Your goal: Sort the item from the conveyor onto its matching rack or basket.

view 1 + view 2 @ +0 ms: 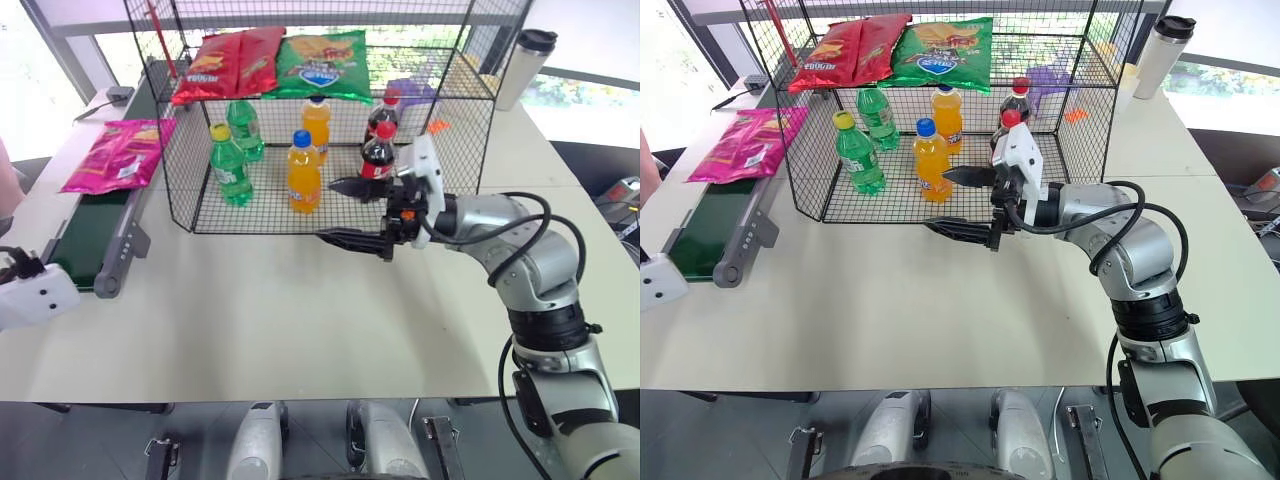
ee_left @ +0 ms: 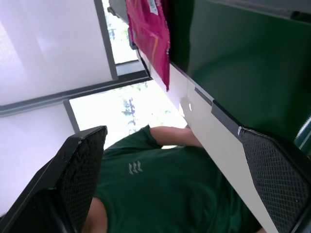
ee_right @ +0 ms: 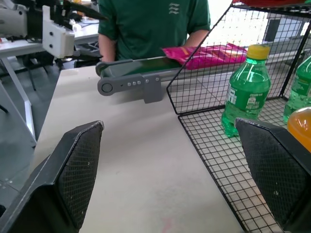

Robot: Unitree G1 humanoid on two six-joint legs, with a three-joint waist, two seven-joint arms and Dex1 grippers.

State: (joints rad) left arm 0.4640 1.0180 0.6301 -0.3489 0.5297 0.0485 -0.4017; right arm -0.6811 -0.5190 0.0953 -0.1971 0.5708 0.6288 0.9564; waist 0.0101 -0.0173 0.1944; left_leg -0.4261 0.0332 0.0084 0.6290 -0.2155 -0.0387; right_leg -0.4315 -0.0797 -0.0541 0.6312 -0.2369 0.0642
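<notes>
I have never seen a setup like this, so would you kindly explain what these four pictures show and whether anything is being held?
This is a two-armed humanoid robot at a table. Two pictures come from cameras in its head, the other two from cameras on its wrists, looking along each tool's black fingers. The right tool hangs open and empty in front of the black wire rack, which holds soda bottles below and chip bags on top. The left tool is open and empty too. The pink chip bag lies on the green conveyor, with a person in a green shirt behind it.
</notes>
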